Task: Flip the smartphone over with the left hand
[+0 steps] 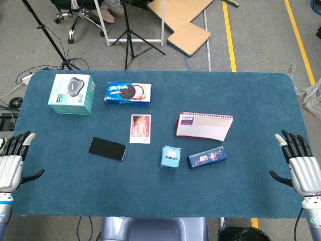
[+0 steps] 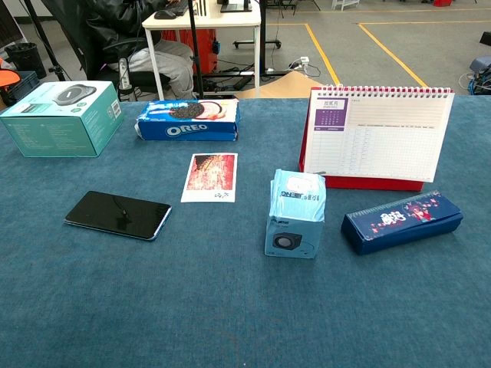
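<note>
Waiting at the desk's (image 1: 261, 100) near-left edge, my left hand (image 1: 12, 161) hangs empty, fingers spread; the smartphone (image 1: 107, 148) lies flat, dark face up, well apart to its right, left of a photo card (image 1: 140, 129), untouched.

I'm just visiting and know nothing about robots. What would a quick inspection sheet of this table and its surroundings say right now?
Surface: blue felt-covered table, flat, no visible damage.
Job's things: smartphone lies flat with its dark glossy side up, near the left side, untouched.
Clutter: teal box, Oreo pack, photo card, desk calendar standing, small light-blue box, dark blue case.
Hands: left hand and right hand hover at the table's near corners, fingers spread, holding nothing.
Cables: power strip and wires on the floor by the far left corner.
Surroundings: tripod, cardboard, yellow floor lines; chest view shows a seated person at a white desk.
</note>
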